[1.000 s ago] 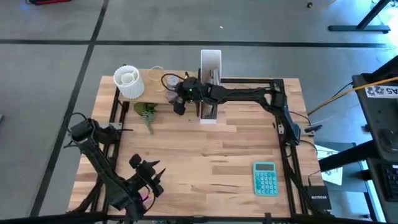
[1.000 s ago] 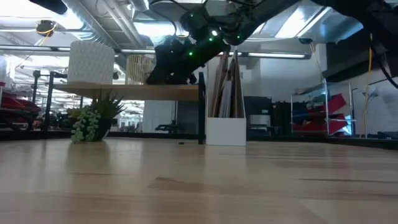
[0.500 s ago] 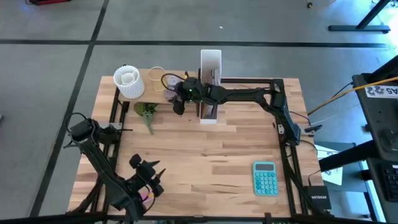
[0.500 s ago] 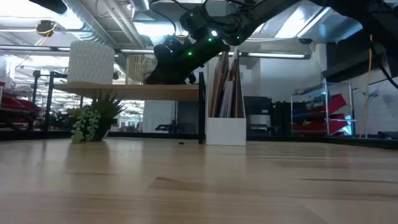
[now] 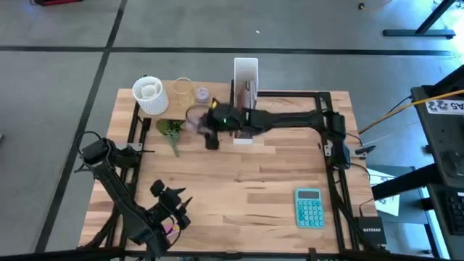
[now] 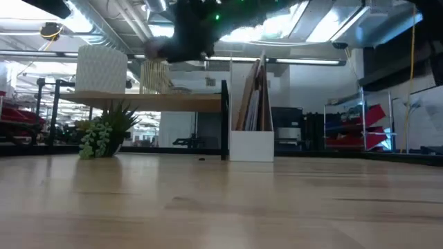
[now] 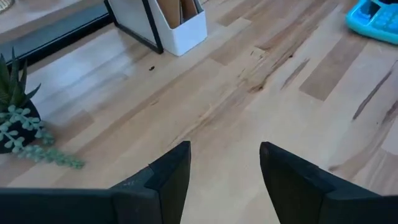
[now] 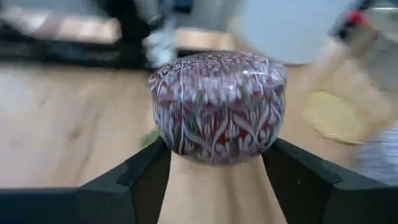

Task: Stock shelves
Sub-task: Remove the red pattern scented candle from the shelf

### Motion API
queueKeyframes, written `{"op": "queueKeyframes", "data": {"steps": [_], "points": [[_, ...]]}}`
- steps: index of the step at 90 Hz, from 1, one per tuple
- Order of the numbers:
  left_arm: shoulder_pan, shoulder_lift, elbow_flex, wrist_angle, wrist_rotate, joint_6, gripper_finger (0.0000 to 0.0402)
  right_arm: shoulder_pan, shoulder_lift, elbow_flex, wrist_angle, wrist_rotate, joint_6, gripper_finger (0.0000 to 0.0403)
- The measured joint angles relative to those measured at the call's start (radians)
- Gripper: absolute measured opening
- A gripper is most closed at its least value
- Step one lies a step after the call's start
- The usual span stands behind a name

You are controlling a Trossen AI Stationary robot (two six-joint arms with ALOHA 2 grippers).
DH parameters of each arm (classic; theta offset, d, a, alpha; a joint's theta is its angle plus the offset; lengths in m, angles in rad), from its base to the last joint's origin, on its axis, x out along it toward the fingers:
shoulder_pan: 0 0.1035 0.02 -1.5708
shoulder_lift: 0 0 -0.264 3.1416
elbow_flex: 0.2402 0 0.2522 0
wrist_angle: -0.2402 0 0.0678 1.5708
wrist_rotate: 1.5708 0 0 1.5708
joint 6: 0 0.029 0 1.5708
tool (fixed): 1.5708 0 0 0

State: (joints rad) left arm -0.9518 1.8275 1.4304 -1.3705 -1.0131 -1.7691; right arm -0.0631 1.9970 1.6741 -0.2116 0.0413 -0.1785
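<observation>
Shelf at upper left already carries a white pot and a glass, while the right gripper just below it clamps a patterned tin not yet placed, left gripper idle, fingers spread, bottom left, calculator waiting.

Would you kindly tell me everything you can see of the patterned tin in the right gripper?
The tin is small, round and squat, with a domed top and a dense red, white and dark swirling pattern; it looks like printed metal. It sits upright, clamped at its sides between the right gripper's dark fingers, in the air beside the shelf. Only those fingers touch it.
</observation>
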Motion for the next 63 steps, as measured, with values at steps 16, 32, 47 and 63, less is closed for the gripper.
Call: {"op": "queueKeyframes", "data": {"steps": [16,32,47,63], "points": [[-0.036,-0.002,0.016,-0.001,0.003,-0.003,0.0175,0.122,-0.017,-0.016,-0.073,-0.013,-0.033,0.0200],[-0.068,-0.002,0.016,-0.003,0.000,-0.037,0.0175,0.200,0.021,-0.177,0.053,-0.027,0.030,0.0159],[-0.078,-0.002,0.016,-0.004,-0.007,-0.041,0.0175,0.225,0.039,-0.311,0.230,-0.007,0.120,0.0138],[-0.066,0.000,0.016,-0.005,-0.007,-0.005,0.0175,0.247,0.041,-0.352,0.235,-0.051,0.122,0.0136]]}}
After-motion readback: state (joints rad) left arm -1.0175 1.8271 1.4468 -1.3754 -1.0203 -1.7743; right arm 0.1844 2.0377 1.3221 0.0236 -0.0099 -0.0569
